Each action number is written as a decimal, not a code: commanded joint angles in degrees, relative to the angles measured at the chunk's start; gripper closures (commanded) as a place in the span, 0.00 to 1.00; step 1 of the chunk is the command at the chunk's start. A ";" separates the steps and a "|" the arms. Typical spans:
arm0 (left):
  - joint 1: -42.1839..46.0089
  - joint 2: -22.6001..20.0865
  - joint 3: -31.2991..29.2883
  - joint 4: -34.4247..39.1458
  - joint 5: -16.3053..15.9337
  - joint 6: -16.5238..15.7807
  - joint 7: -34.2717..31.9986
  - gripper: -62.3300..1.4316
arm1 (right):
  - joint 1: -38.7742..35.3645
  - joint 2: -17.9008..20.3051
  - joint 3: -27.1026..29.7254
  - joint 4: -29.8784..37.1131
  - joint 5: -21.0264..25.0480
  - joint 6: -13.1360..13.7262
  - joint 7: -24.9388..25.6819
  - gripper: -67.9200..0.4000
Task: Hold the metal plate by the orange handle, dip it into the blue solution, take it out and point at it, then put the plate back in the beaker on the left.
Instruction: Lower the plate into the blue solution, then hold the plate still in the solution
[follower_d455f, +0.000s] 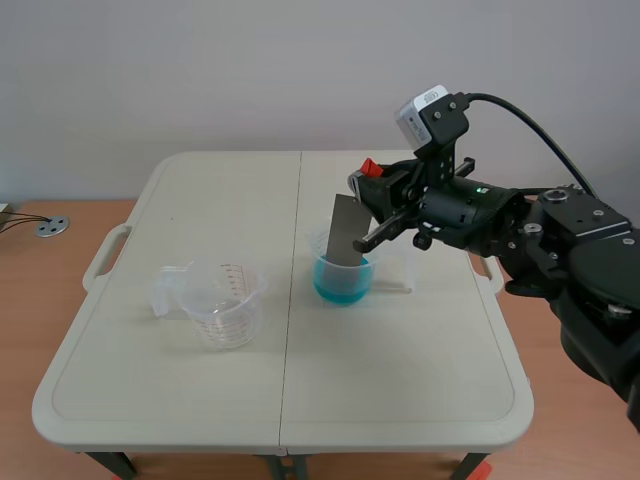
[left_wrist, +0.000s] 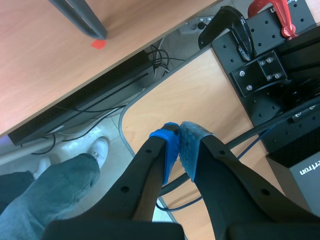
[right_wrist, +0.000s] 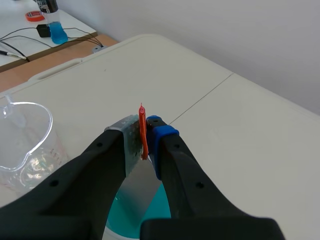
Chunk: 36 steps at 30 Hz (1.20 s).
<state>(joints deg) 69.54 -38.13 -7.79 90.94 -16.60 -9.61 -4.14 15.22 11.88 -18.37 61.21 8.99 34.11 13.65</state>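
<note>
My right gripper (follower_d455f: 372, 196) is shut on the orange handle (right_wrist: 143, 131) of the metal plate (follower_d455f: 347, 234). The grey plate hangs tilted, its lower end inside the beaker of blue solution (follower_d455f: 342, 277) right of the table's middle. In the right wrist view the orange handle is pressed between my pads, with the plate (right_wrist: 142, 185) running down into the blue liquid (right_wrist: 157, 212). An empty clear beaker (follower_d455f: 224, 303) stands on the left half of the table, seen also beside my right gripper (right_wrist: 146, 137) as a clear beaker (right_wrist: 25, 145). My left gripper (left_wrist: 179, 145) is shut on nothing, off the table.
The white folding table (follower_d455f: 150, 400) has a seam down its middle. In the left wrist view I look at wooden desk tops, cables, a black mount (left_wrist: 280, 65) and a person's leg and shoe (left_wrist: 60, 175). A small blue-filled bottle (right_wrist: 56, 27) stands on a far desk.
</note>
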 joint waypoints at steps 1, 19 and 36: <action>0.13 0.15 0.17 0.72 -0.37 -0.20 -0.33 0.95 | 0.94 0.00 0.31 0.07 -0.24 0.24 -0.20 0.98; 0.13 0.15 0.17 0.72 -0.37 -0.20 -0.33 0.95 | 0.96 -0.02 0.31 0.07 -0.92 0.24 -0.17 0.98; 0.13 0.15 0.17 0.72 -0.37 -0.20 -0.35 0.95 | 0.96 -0.02 0.31 0.07 -0.92 0.24 -0.17 0.98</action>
<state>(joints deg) 69.54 -38.13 -7.79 90.94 -16.60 -9.61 -4.14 15.38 11.88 -18.33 61.10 8.32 34.11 13.69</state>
